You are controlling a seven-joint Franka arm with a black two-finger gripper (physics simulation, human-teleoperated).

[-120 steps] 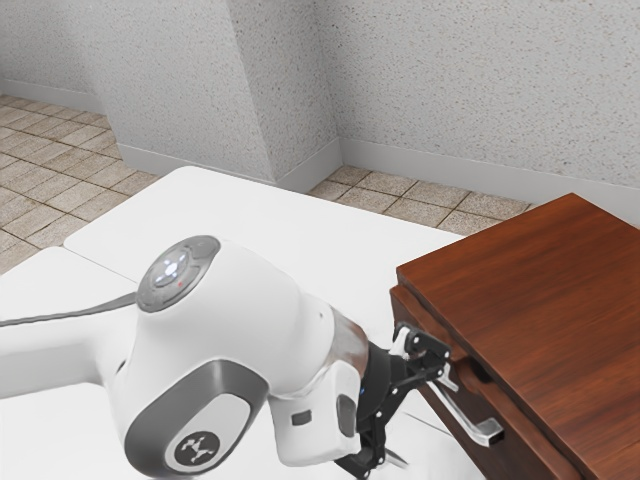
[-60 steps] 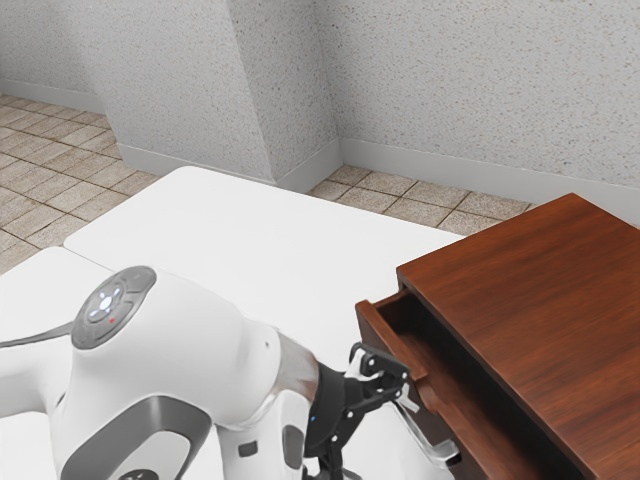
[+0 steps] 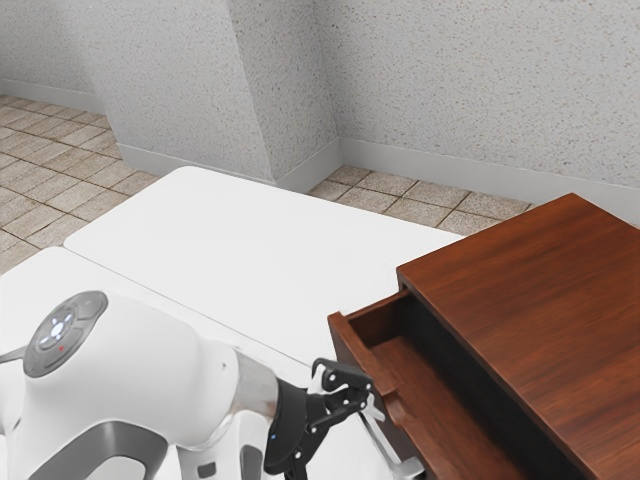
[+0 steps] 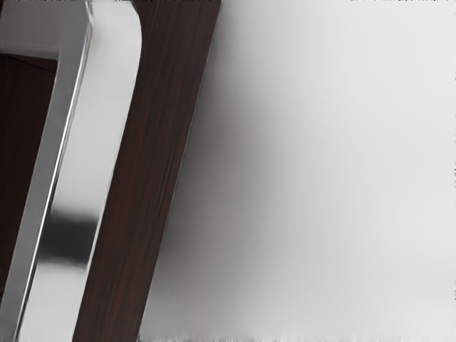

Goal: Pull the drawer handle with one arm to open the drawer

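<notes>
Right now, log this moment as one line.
gripper: shut on handle | drawer: partly open, out of cabinet | arm: low at drawer front

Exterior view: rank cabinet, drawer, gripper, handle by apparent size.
1. cabinet
2. drawer
3. gripper and handle: they look alike, and the gripper overlaps the handle, so not ranked.

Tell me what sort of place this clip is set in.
Probably a simulated room corner: speckled walls, tan tiled floor, and a white table carrying a dark wooden drawer cabinet.
</notes>
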